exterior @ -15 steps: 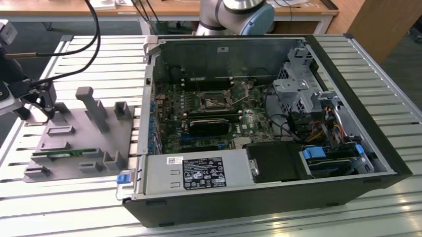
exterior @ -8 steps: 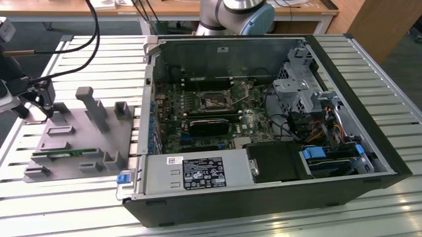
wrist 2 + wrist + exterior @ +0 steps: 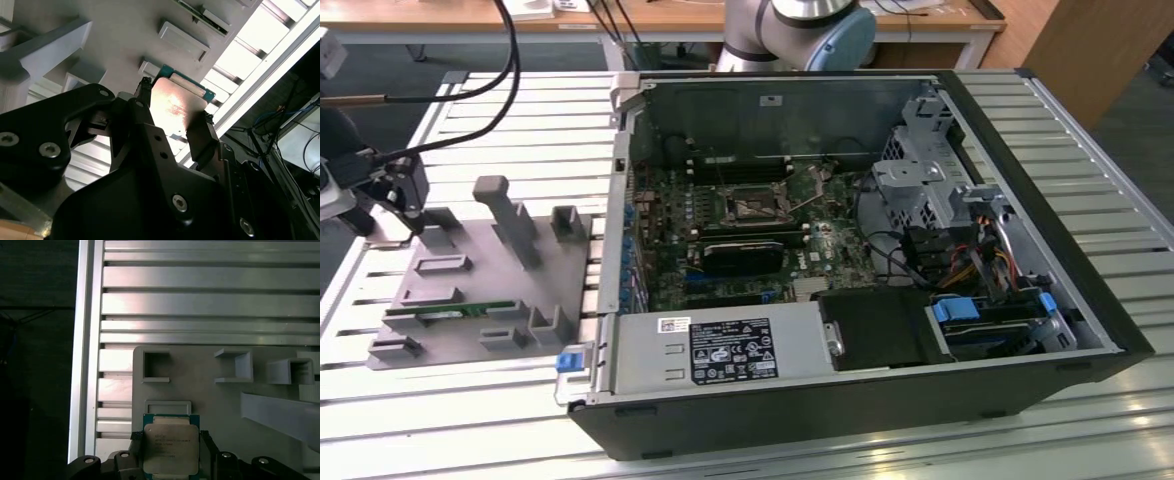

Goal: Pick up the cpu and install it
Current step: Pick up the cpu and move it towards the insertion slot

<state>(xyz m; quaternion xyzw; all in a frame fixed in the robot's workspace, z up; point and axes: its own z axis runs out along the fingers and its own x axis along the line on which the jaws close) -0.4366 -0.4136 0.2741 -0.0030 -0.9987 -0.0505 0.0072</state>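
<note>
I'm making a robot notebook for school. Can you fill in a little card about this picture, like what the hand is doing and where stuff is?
Hand: closed on the chip, fingers on two opposite edges
Chip: square, silver top, green rim
Under the hand: grey tray with posts
Computer case: open, on the slatted table, to the exterior view's right of the tray

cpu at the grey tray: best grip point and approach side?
Grip the cpu by two opposite side edges, coming straight down over its flat lid. It is a thin square lying lid-up over the tray, so only the edges offer purchase. The gripper has its fingers on both.
</note>
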